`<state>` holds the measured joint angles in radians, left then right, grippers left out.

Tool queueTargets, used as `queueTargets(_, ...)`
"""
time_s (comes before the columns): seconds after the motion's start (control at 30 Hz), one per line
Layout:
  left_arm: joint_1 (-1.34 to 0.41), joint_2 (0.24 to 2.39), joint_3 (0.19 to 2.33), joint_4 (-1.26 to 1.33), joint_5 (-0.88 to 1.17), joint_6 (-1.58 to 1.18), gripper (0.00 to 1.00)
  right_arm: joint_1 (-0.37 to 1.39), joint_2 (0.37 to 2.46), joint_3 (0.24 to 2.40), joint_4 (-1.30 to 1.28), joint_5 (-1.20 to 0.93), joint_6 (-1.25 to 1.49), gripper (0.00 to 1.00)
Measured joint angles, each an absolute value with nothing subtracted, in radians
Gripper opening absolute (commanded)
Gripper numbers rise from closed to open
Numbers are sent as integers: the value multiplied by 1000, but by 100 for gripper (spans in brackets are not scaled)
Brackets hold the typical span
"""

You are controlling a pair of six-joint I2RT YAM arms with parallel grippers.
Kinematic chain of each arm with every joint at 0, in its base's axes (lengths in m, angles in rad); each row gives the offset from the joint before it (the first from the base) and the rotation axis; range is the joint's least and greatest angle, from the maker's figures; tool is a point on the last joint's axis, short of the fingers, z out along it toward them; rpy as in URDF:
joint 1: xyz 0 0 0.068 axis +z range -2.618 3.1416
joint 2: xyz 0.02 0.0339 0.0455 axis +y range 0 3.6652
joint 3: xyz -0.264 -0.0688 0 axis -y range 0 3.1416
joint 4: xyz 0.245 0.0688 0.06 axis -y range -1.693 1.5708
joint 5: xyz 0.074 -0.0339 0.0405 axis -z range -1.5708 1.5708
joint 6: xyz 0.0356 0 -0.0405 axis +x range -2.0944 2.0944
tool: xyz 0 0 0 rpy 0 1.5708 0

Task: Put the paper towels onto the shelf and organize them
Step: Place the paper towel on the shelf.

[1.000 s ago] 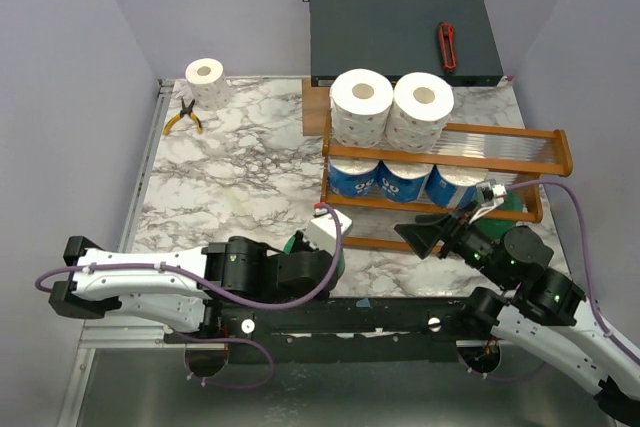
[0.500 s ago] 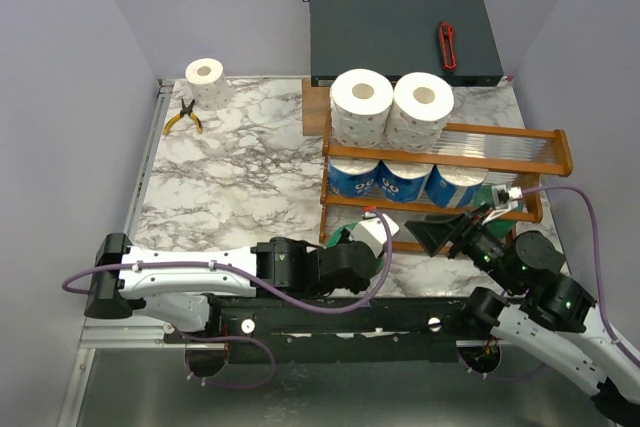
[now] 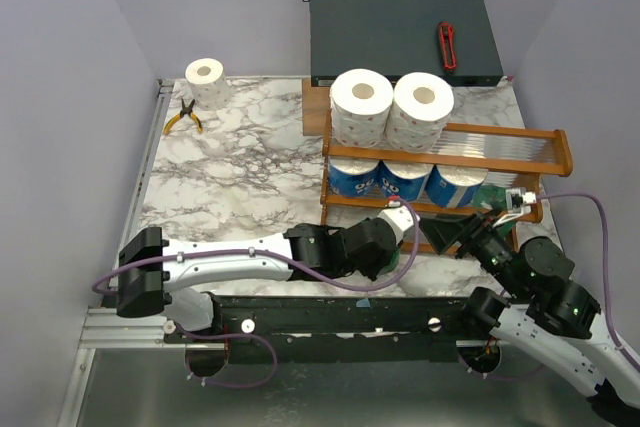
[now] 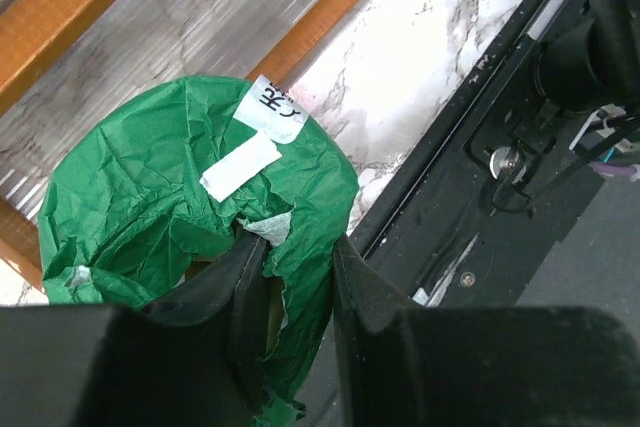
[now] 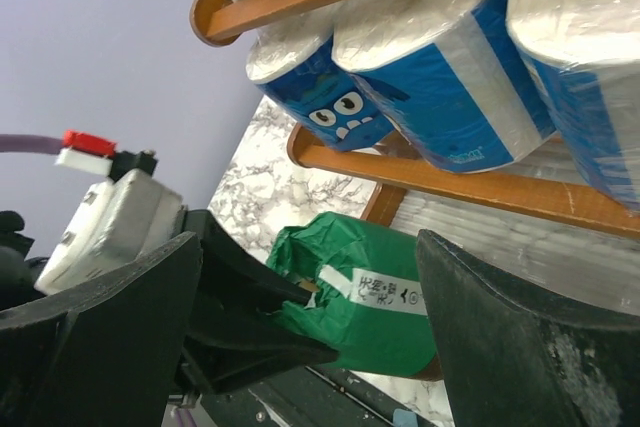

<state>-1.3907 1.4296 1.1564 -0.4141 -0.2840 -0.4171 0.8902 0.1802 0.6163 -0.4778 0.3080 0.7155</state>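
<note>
- The left arm has swung rightward; the left gripper (image 4: 295, 252) is clenching the wrapper rim of the green-wrapped paper towel roll (image 4: 160, 177), one finger inside its core.
- The roll is occupying the front left edge of the orange-brown wooden shelf's (image 3: 500, 133) bottom tier, its long axis running along the fingers, with bare ribbed plastic stretching rightward.
- The right gripper (image 5: 308, 247) is hovering beside the roll, jaws spread wide and holding nothing.

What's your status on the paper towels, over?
Left gripper shut on green-wrapped roll, at shelf's bottom tier. Right gripper open, close by to its right. Blue-wrapped rolls directly above.
</note>
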Motion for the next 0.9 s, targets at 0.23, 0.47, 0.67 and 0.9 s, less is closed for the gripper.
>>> queueTargets(0.23, -1326, 1505, 1222, -389, -229, -384, 22, 890, 158, 616, -495, 334, 719, 91)
queueTargets(0.47, -1301, 1583, 1295, -379, -199, -351, 22, 890, 156, 616, -504, 342, 723, 91)
queueTargets(0.67, -1291, 1637, 1325, -365, -175, -344, 22, 890, 143, 616, -531, 347, 724, 91)
queueTargets(0.9, -1279, 1680, 1354, -361, -154, -341, 22, 890, 132, 616, -562, 364, 723, 91)
